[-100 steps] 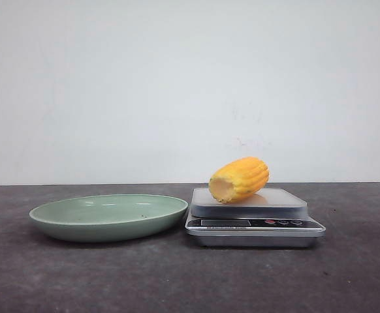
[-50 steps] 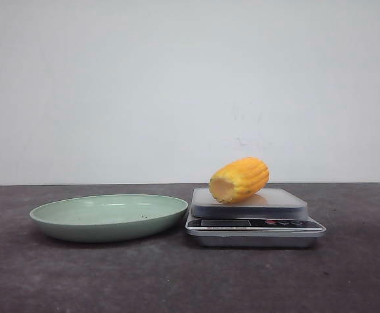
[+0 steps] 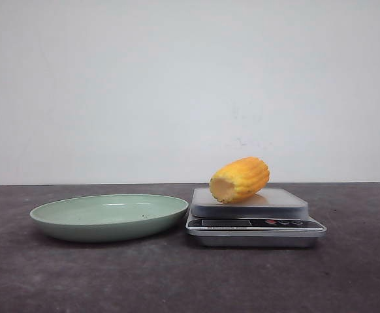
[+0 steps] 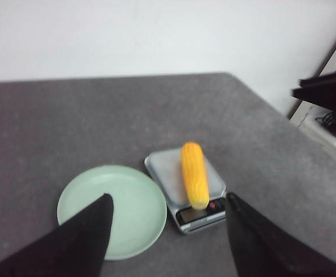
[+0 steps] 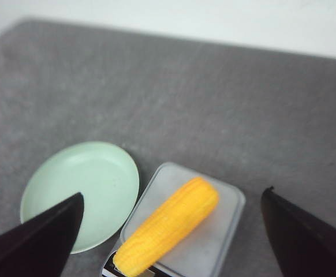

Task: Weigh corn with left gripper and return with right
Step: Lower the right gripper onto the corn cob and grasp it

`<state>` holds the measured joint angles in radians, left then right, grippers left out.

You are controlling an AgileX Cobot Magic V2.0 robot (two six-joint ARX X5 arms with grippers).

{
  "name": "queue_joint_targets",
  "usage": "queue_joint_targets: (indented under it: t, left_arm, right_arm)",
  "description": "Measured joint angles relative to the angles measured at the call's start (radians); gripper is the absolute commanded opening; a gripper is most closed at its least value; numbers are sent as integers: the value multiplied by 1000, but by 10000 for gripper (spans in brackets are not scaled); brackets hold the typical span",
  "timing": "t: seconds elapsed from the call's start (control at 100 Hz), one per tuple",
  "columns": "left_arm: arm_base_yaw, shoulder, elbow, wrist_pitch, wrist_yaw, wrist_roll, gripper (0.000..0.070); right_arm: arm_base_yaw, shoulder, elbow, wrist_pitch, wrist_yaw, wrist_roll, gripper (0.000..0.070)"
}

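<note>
The yellow-orange corn (image 3: 239, 179) lies on its side on the platform of a small silver kitchen scale (image 3: 255, 225), its pale cut end toward the camera. It also shows as corn (image 4: 194, 174) in the left wrist view and corn (image 5: 168, 226) in the right wrist view. An empty pale green dish (image 3: 108, 216) sits just left of the scale. Neither arm appears in the front view. My left gripper (image 4: 168, 202) hangs high above the dish and scale, open and empty. My right gripper (image 5: 171, 199) is also high above the corn, open and empty.
The dark grey table (image 3: 177, 280) ends at a white wall behind. In the left wrist view a black part of the other arm (image 4: 329, 92) sits at the table's far side, with a white shelf and cables (image 4: 332, 124) beyond the edge.
</note>
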<state>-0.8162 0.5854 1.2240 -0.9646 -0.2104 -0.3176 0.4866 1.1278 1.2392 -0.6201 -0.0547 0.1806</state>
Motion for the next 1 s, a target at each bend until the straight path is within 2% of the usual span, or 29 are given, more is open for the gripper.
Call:
queue_joint_targets:
  t: [0.19,0.34,0.47,0.96,1.0]
  left_arm:
    - [0,0,-17,8,-7,0,366]
    - [0,-4,-17,3,-30,0,366]
    - [0,-4,-17,2,-31,0,366]
    - [0,-6,-17,-1,-51,0,366]
    - [0,-6,-17,-1,-51,0,366]
  right_arm:
    - [76,209,2,72,34,34,700]
    - [88,352,2,111,82,65,700]
    - [87,442,2,116,85,100,700]
    - [86,584,2,52,104,183,700]
    - [87,585,2,53,104,185,664]
